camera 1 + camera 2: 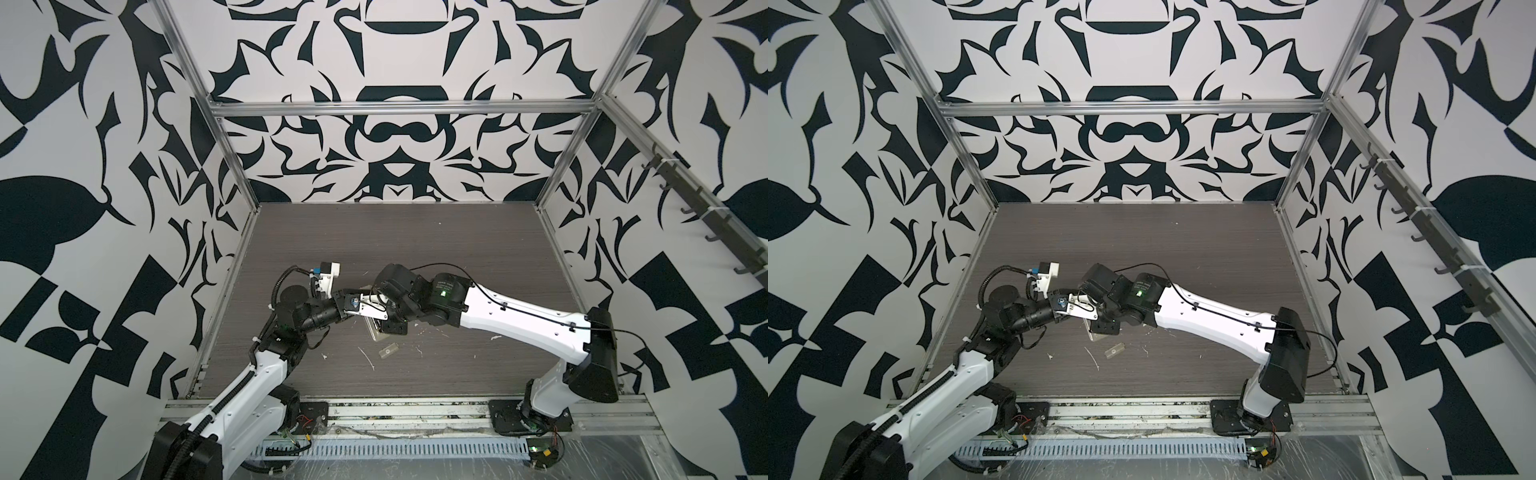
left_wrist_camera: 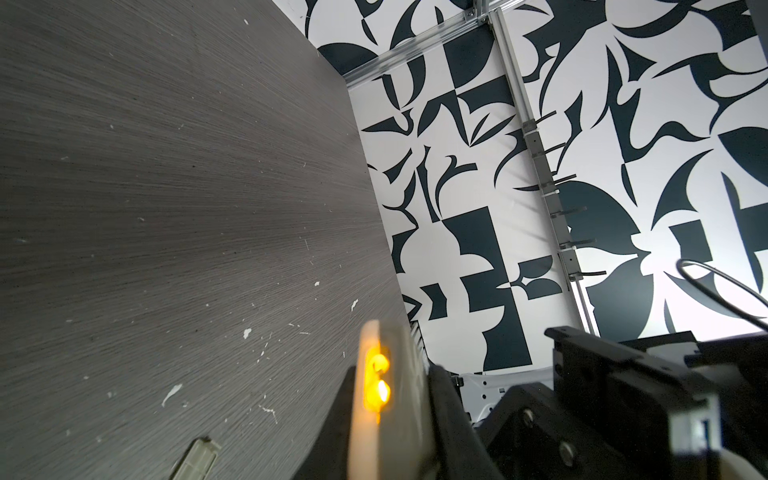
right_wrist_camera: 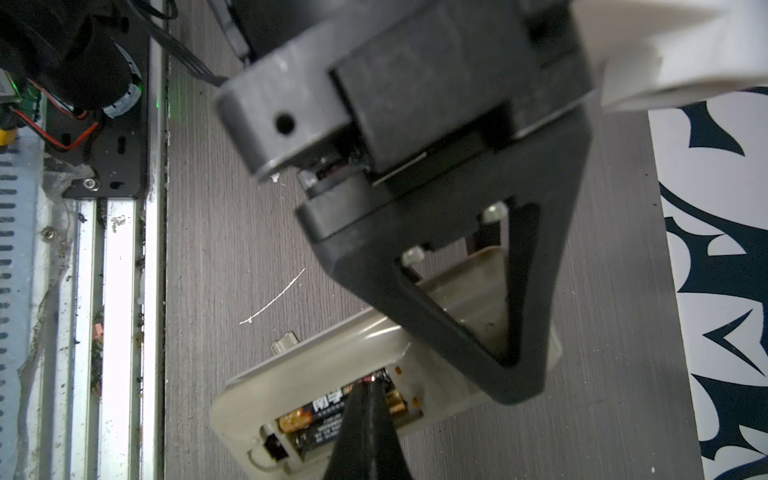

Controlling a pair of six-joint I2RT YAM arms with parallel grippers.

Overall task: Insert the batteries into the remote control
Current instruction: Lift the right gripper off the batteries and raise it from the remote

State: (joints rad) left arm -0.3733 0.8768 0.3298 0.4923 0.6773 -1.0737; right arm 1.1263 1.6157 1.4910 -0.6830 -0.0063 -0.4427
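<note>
The white remote control [image 3: 332, 353] is held tilted above the table with its back turned to the right wrist camera. My left gripper [image 2: 390, 424] holds it across its thickness; one black finger [image 3: 478, 316] crosses its back. Two dark batteries [image 3: 316, 419] with brownish ends lie side by side in the open recess. My right gripper [image 3: 374, 399] is shut, and its joined tips rest on the batteries near the recess's inner end. In both top views the remote [image 1: 375, 332] [image 1: 1092, 332] shows only as a pale end below the two meeting grippers. An orange glow shows on the remote's edge [image 2: 376, 382].
A small translucent cover piece [image 1: 387, 352] [image 1: 1114, 351] [image 2: 195, 457] lies flat on the grey wood table [image 1: 415, 249], just in front of the grippers. White scuffs and flecks mark the table [image 1: 368, 359]. An aluminium rail [image 1: 395, 411] runs along the front edge; patterned walls enclose the other sides.
</note>
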